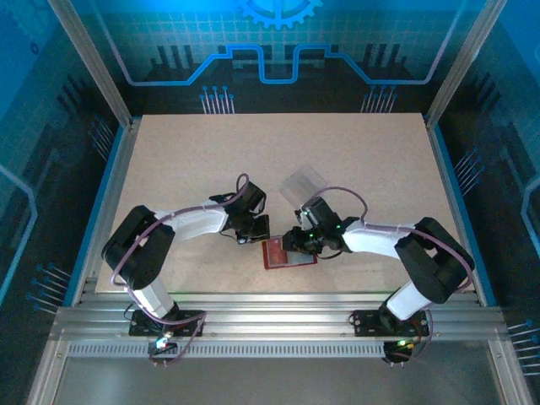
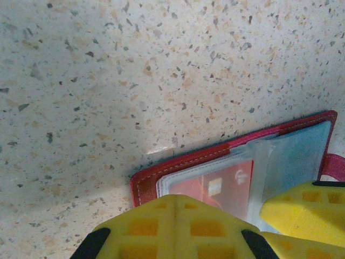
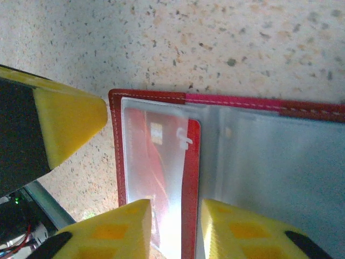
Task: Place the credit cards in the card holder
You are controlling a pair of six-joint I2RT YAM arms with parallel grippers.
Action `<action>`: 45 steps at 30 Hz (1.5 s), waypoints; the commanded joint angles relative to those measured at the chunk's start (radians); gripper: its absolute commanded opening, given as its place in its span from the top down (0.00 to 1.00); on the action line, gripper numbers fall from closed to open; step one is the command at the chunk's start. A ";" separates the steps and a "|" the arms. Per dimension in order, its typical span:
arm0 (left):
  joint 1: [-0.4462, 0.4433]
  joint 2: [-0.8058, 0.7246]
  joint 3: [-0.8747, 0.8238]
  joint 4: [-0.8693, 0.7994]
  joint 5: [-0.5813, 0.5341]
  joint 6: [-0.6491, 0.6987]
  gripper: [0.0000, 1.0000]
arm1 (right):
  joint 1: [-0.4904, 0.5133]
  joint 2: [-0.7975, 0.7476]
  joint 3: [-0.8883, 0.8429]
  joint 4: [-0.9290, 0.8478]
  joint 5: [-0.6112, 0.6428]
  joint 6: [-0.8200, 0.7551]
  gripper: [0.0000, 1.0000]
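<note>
The step in hand looks like the end of an insertion. The card holder (image 1: pixel 287 253) lies open and flat on the tabletop (image 1: pixel 253 152), near its front edge, between the two arms. A red credit card (image 3: pixel 161 156) with a pale chip sits inside the leftmost clear sleeve (image 3: pixel 161 216) of the holder, seen from the right wrist. It seems to be mostly in, its long edge parallel to the red stitched rim (image 3: pixel 145 96).

The right tool (image 3: pixel 175 208) hovers low over that sleeve with its yellow fingers partly apart. The card's right edge shows in the gap, and the fingers clamp nothing that I can see (it reads as a let-go, not a grip). The left tool (image 2: pixel 172 205) is closed, fingertips together, at the back left corner of the holder (image 2: pixel 178 167). From the right wrist it (image 3: pixel 70 121) shows just beside the holder's left rim. I cannot tell whether it presses on the leather or merely hangs above it.

Both arms reach inward from their bases and bend at the elbow, so the left tool (image 1: pixel 251 229) and the right tool (image 1: pixel 295 242) meet nose to nose over the holder. A clear plastic box (image 1: pixel 304 184) stands just behind the right wrist.

As I judge it, the next move calls for lifting the right tool straight up, clear of the sleeve, without dragging the card back out. The left tool should keep the holder from sliding. Whether further cards remain to be fetched I cannot tell from here.
</note>
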 commanded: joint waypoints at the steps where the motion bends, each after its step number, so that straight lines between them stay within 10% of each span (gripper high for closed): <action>1: 0.005 -0.027 0.003 -0.024 0.005 0.021 1.00 | 0.013 -0.034 0.017 -0.070 0.030 -0.009 0.63; 10: -0.007 -0.038 -0.005 -0.021 0.024 0.022 0.99 | 0.012 -0.107 0.168 -0.349 0.130 -0.186 0.52; 18: -0.068 -0.039 -0.026 0.006 0.017 -0.017 0.99 | 0.015 0.039 0.355 -0.651 0.341 -0.378 0.70; 45: -0.079 -0.036 -0.120 0.064 0.016 -0.056 0.99 | 0.137 0.276 0.419 -0.665 0.519 -0.400 0.68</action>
